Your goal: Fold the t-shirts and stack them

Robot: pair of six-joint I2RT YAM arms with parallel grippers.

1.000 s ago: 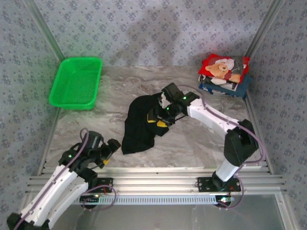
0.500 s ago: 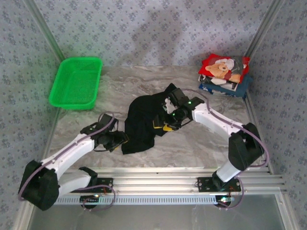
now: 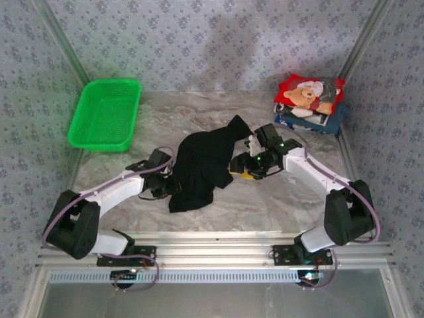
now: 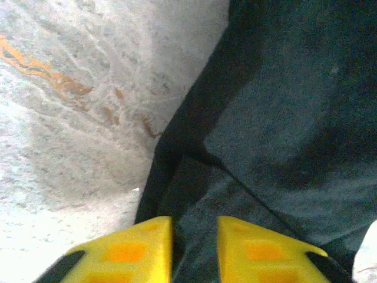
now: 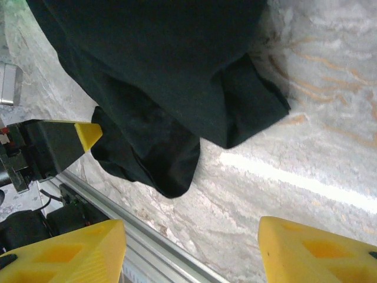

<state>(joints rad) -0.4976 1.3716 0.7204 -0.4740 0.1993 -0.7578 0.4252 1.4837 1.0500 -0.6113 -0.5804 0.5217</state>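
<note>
A plain black t-shirt (image 3: 202, 165) lies crumpled in the middle of the table. My left gripper (image 3: 173, 181) is at its left edge, its yellow fingers (image 4: 135, 247) drawn close and still closing over the black cloth (image 4: 283, 118). My right gripper (image 3: 244, 169) stands just off the shirt's right edge, jaws part open over bare table (image 5: 191, 250), the black shirt (image 5: 165, 76) ahead of it. At the back right sits a stack of folded t-shirts (image 3: 310, 99), a red one with a teddy-bear print on top.
A green mesh basket (image 3: 106, 114) stands at the back left. The marble tabletop (image 3: 278, 199) ends at an aluminium rail (image 3: 218, 246) along the near edge. Patterned walls close in the back and sides.
My left arm has swung out from its base to the shirt's left edge and its jaws are closing on the cloth. My right gripper has slid rightward off the shirt.
</note>
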